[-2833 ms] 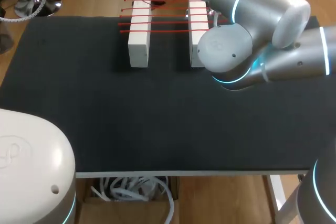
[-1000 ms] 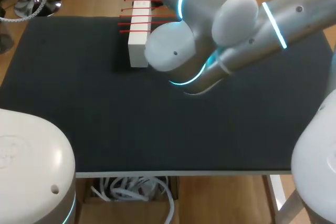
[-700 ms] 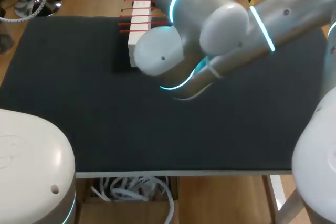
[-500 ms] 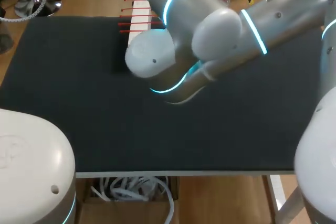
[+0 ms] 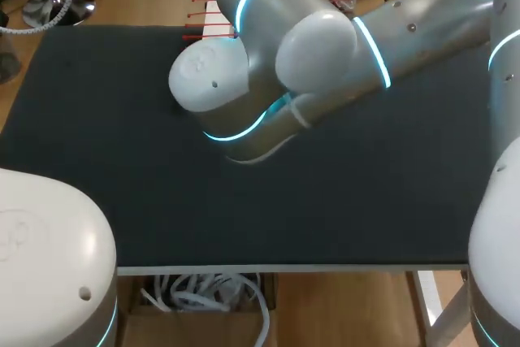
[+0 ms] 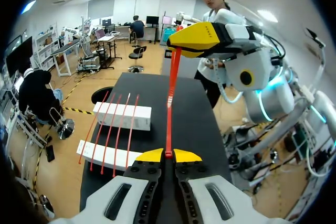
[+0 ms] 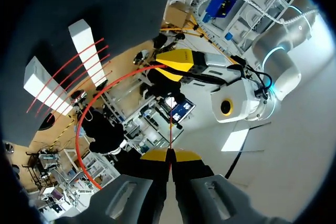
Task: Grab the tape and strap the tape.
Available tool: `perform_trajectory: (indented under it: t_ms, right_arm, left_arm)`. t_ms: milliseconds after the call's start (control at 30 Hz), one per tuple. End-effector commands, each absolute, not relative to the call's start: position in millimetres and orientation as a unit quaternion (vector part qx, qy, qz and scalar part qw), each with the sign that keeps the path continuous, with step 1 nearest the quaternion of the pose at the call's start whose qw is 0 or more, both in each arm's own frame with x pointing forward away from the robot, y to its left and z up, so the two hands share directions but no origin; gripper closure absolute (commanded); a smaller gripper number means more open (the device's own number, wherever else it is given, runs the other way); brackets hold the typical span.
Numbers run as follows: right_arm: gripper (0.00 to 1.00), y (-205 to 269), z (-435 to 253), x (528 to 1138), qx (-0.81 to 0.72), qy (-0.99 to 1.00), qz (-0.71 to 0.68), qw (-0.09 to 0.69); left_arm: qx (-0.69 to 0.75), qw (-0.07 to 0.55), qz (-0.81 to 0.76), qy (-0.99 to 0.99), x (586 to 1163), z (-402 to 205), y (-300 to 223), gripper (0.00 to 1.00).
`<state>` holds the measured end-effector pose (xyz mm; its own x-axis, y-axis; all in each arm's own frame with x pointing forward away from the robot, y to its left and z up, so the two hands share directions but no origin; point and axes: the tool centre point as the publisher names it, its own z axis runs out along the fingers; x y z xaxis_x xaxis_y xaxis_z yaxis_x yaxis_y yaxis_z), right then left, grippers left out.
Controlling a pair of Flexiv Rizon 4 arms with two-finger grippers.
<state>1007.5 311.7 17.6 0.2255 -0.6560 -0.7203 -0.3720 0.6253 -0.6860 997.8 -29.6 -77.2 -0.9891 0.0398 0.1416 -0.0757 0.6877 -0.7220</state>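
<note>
The tape (image 6: 169,98) is held slack in the air above the table (image 6: 195,115), bowed between the two grippers. One end is pinched between the closed tips of the left gripper (image 6: 168,155); the other end is clamped by the right gripper (image 6: 178,43), which is seen ahead of it and higher up. In the right wrist view a loose loop of the same tape is seen curving away beside the left gripper. Two white blocks (image 6: 122,116) are set side by side on the table, with several red strips (image 6: 118,129) laid across both (four or five, hard to count). In the head view the blocks are mostly hidden by the right arm (image 5: 309,46).
</note>
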Motion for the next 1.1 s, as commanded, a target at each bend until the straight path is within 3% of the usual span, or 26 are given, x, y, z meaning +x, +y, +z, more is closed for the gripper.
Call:
perform_trajectory:
  t_ms: [33, 1100]
  right_arm:
    - [1.0, 318, 18, 1010, -0.427, 0.627, -0.131, 0.638]
    - [1.0, 337, -4, 1005, -0.456, 0.639, -0.13, 0.606]
  left_arm:
    - [0.009, 0.074, 0.394, -0.916, 998, -77, -29, 1.0]
    - [0.009, 0.074, 0.394, -0.916, 998, -77, -29, 1.0]
